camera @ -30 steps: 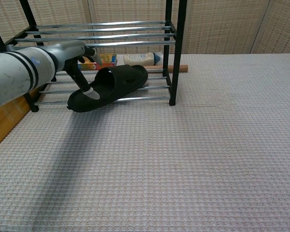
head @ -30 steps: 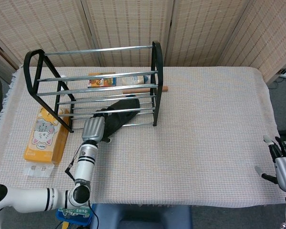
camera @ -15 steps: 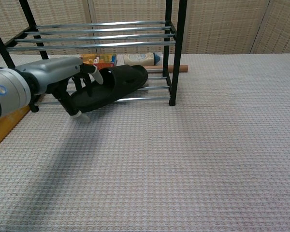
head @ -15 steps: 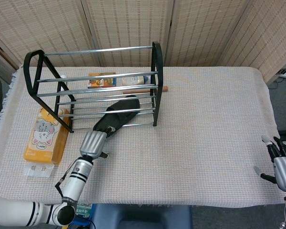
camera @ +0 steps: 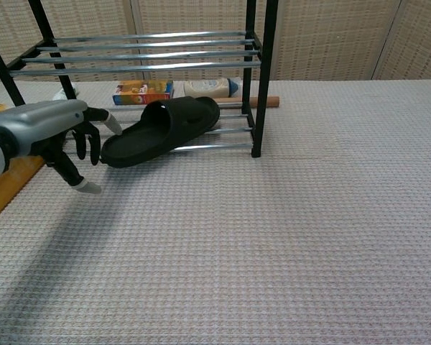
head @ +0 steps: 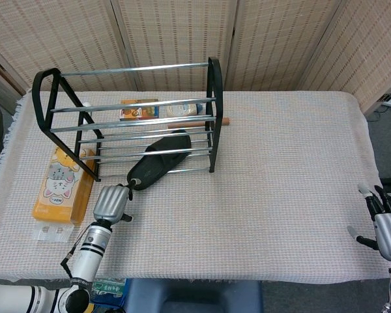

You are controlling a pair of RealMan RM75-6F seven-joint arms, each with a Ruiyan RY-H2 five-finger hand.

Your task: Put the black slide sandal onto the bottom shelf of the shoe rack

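**Left hand drawn back from the sandal**

The left hand (camera: 54, 133) has been pulled nearer and leftward since the earlier frames — its fingers are spread, nothing is held; the black slide sandal (camera: 160, 129) is left lying across the bottom bars of the shoe rack (head: 127, 124), its heel overhanging the near edge. Only the head view shows the right hand (head: 386, 225) — fingers apart, at the table's right edge; the yellow box (head: 63, 184) is seen whole there.

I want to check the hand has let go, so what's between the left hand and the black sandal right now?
Nothing. In the chest view the left hand still has a fingertip at the sandal's heel, fingers apart and holding nothing; the head view shows the same.
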